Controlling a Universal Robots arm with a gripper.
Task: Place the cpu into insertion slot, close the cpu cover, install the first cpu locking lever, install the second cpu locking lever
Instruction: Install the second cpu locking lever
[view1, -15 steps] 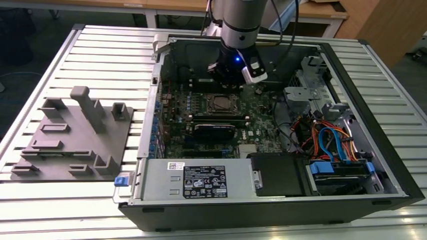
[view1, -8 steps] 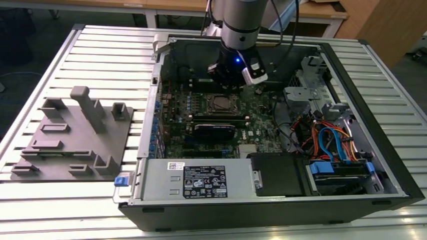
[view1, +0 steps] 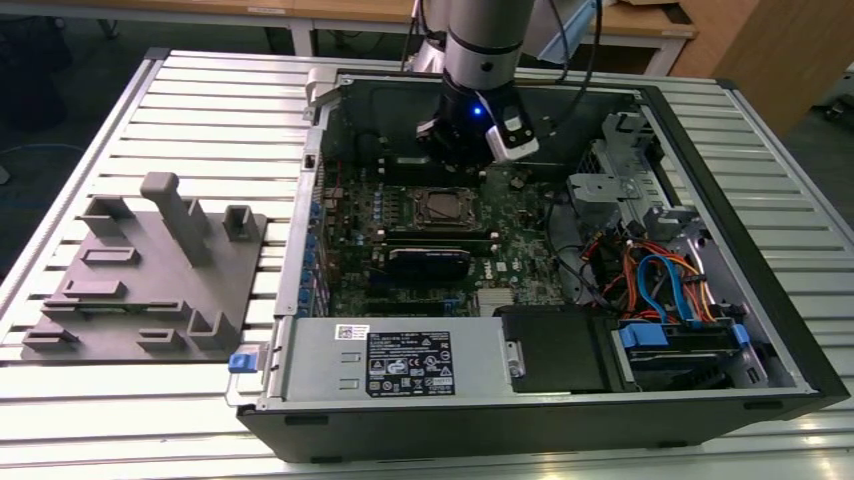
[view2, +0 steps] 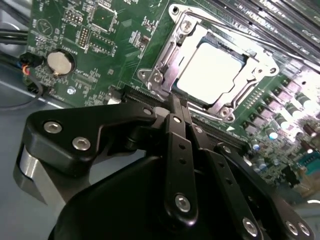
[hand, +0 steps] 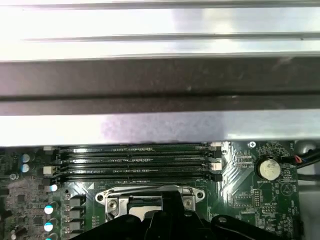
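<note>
In the exterior view my arm (view1: 478, 50) comes down into the open computer case (view1: 747, 300) near its far wall, and my hand (view1: 465, 135) hangs over the green motherboard (view1: 534, 260) just beyond the insertion slot (view1: 445, 205). That view gives the whole case lying on the slatted worktop (view1: 200, 110), but not the socket's detail.

The second wrist view does: the cpu (view2: 212, 67) sits in the insertion slot (view2: 172, 87), its pale metal top showing through the window of the cpu cover (view2: 165, 55), which lies down over it. My hand (view2: 176, 107) has its 2 black fingers (view2: 179, 145) drawn together with nothing between them, their tips just beside the socket's near edge. A round coin battery (view2: 60, 62) sits on the board off to one side.

The first wrist view adds what lies past the socket: 4 long memory slots (hand: 135, 160) side by side next to the cover's frame (hand: 150, 196), then the case's dark wall (hand: 160, 82) and the worktop's ribs beyond.

Inside the case, the exterior view shows a silver power supply (view1: 387, 365) along the near wall, a black drive box (view1: 561, 350) beside it, and blue and orange cables (view1: 661, 280) bundled toward the near right corner. On the worktop, towards its left edge, a grey fixture block (view1: 147, 280) stands apart from the case.
</note>
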